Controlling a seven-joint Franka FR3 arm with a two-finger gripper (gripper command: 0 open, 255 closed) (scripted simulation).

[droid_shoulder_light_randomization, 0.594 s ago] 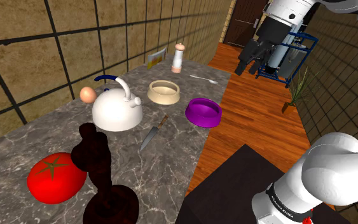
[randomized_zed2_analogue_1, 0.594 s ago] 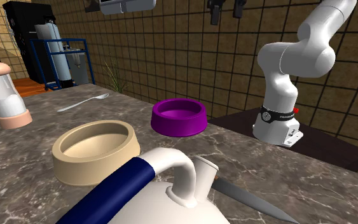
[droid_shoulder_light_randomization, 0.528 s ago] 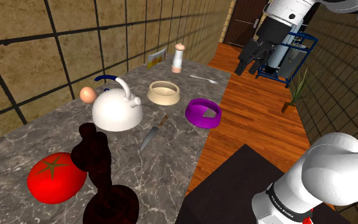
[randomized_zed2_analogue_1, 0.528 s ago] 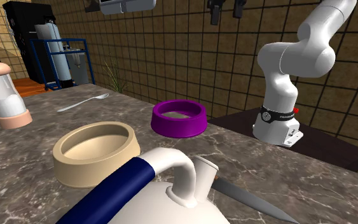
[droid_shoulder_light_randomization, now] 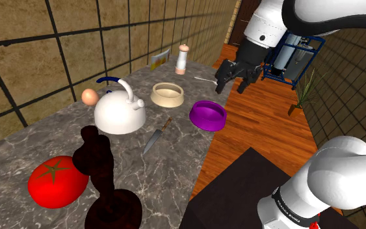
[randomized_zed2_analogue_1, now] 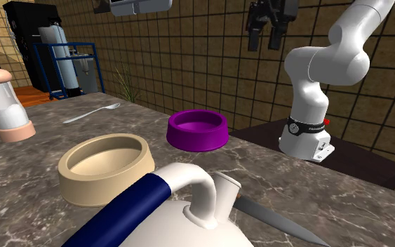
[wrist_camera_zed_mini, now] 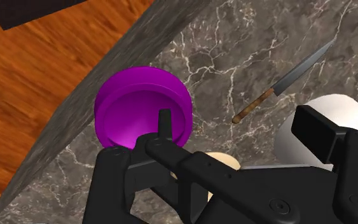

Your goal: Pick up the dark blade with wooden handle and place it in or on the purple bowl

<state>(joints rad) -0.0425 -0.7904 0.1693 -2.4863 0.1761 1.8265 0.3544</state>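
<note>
The knife (droid_shoulder_light_randomization: 156,135) has a dark blade and a thin brown wooden handle. It lies flat on the marble counter between the white kettle and the purple bowl (droid_shoulder_light_randomization: 208,115); its blade tip (randomized_zed2_analogue_1: 280,221) pokes out from behind the kettle. My gripper (droid_shoulder_light_randomization: 230,87) hangs open and empty high in the air, above the counter's edge just past the bowl. In the second exterior view the gripper (randomized_zed2_analogue_1: 264,42) is well above the bowl (randomized_zed2_analogue_1: 198,129). The wrist view looks down on the bowl (wrist_camera_zed_mini: 142,108) and the knife (wrist_camera_zed_mini: 282,83) beyond my gripper (wrist_camera_zed_mini: 241,130).
A white kettle (droid_shoulder_light_randomization: 118,110) with a blue handle sits beside the knife. A beige bowl (droid_shoulder_light_randomization: 168,95), an egg (droid_shoulder_light_randomization: 90,97), a shaker (droid_shoulder_light_randomization: 183,58) and a fork (droid_shoulder_light_randomization: 209,80) lie farther back. A tomato (droid_shoulder_light_randomization: 58,181) and a dark turned stand (droid_shoulder_light_randomization: 103,175) are near the camera.
My gripper has dropped down and moved toward the shoulder view's left, ending nearer the purple bowl. The knife and bowl have stayed where they were.
</note>
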